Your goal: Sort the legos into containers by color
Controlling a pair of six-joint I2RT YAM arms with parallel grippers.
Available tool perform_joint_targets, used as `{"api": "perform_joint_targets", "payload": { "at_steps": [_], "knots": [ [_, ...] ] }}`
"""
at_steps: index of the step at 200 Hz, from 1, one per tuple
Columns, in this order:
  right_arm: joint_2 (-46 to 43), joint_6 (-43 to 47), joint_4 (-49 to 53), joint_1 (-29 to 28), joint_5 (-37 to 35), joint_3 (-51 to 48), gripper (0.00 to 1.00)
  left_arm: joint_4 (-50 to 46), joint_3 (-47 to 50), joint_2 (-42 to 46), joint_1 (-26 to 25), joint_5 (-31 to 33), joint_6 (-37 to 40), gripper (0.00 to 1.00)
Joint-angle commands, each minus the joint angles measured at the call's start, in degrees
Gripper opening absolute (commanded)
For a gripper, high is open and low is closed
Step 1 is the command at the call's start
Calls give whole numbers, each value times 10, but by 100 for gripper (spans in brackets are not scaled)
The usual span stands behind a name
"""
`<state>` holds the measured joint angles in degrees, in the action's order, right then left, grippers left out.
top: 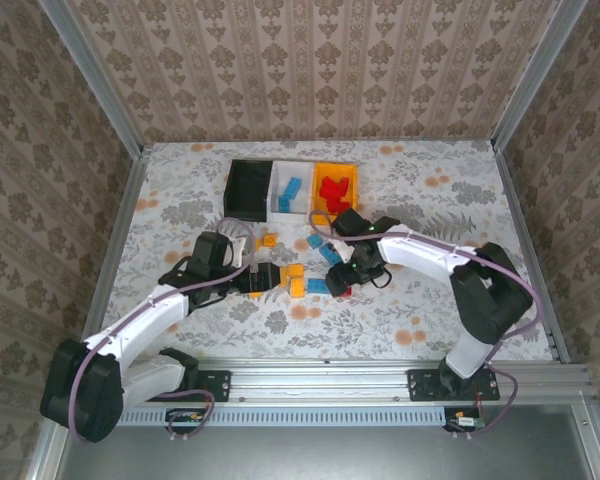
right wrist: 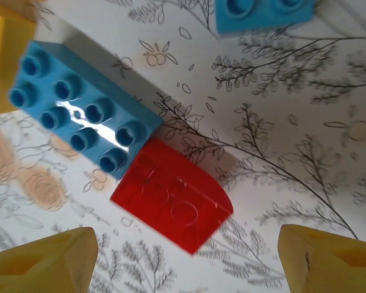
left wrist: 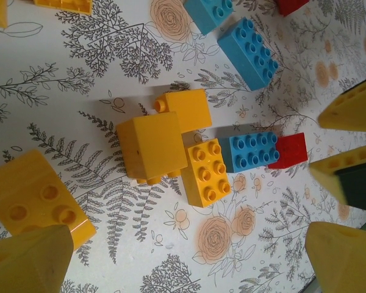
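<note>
Flowered cloth (top: 440, 200) covers the table inside papered walls (top: 320, 70). On its wrist camera the right gripper (right wrist: 186, 247) stands with its jaws wide apart, holding nothing. Its yellow fingers (right wrist: 46, 262) sit low at either side, and the red brick (right wrist: 171, 201) lies on the cloth just ahead of the gap between them, touching neither. That red brick has a smooth curved top and butts against one end of an eight-stud blue brick (right wrist: 85, 125). The left gripper (left wrist: 189, 247) is also spread open and empty, hovering above a six-stud yellow brick (left wrist: 207, 173) that touches the other end of the same blue brick. A yellow cube (left wrist: 151, 146) lies tipped on its side against it, with a smaller yellow piece (left wrist: 186, 108) just behind. A lone yellow brick (left wrist: 33, 195) lies near one finger of the left gripper, apart from the others, and two loose blue bricks (left wrist: 250, 52) lie farther off. From above, both grippers are low over this scatter in the middle of the table, facing each other. Well beyond them, three bins stand side by side in a row. The black bin (top: 248, 190) is on the left. The white bin (top: 280, 172) in the middle holds light blue legos (top: 292, 190). The orange bin (top: 337, 168) on the right holds red legos (top: 330, 188).
</note>
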<state>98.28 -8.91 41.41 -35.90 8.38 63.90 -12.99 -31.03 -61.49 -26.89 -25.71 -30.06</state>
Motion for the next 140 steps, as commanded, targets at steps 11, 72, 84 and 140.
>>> {"api": "perform_joint_targets", "payload": {
  "at_steps": [11, 72, 84, 140],
  "knots": [
    [40, 7, -19, -14, 21, 25, 79, -22, 6, 22, 2, -1, 0, 100],
    [19, -10, -28, -44, 34, -15, 69, -12, 7, 13, 2, -5, -3, 100],
    [15, -14, -30, -47, 29, -23, 65, -7, 7, 8, 2, -7, -4, 100],
    [19, -27, -30, -56, -12, -25, 44, -6, 6, 6, 1, -11, -7, 100]
  ]
}}
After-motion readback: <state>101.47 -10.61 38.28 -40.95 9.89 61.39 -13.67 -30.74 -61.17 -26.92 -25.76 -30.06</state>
